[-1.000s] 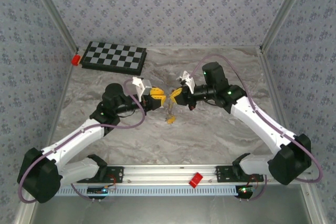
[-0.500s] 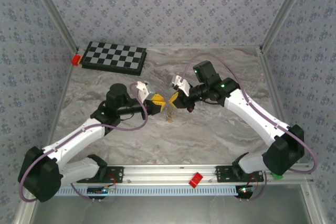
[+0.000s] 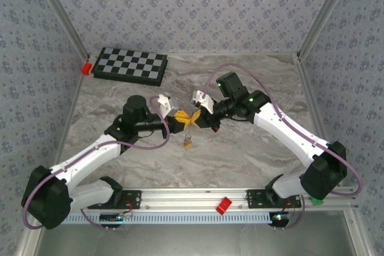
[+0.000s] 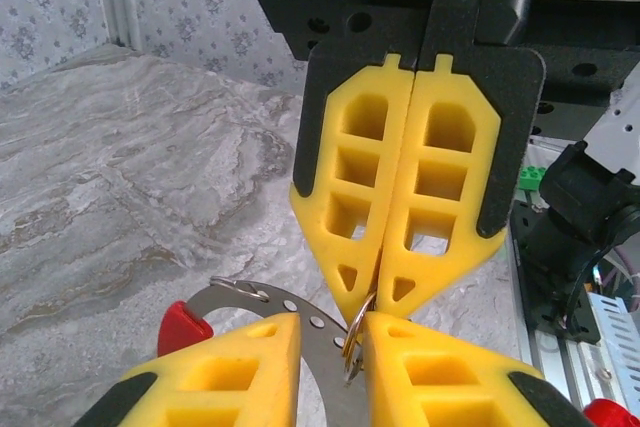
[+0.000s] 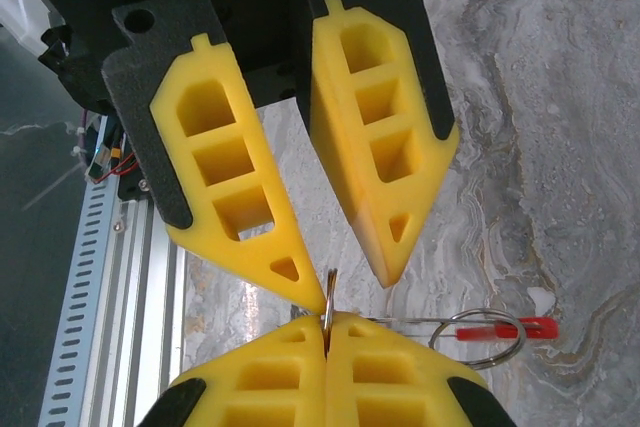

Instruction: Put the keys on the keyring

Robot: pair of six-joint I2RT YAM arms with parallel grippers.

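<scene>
Right tool [image 5: 325, 325] clenched on keyring [image 5: 500, 328] edge - loop's long axis runs sideways off the tips. Left tool [image 5: 343, 282] parted, straddling that pinch, gripping nothing. One key [image 3: 188, 142] sits near-side of keyring - left arm slightly nearer.

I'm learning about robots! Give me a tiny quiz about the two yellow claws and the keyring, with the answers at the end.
1. True or false: the fingers of the right claw are pressed together.
2. What lies at the far left corner of the table? A) a checkerboard B) a bowl C) a book
3. Fill in the gap: the keyring has one arc sleeved in ____.
Key: 1 true; 2 A; 3 red.
</scene>
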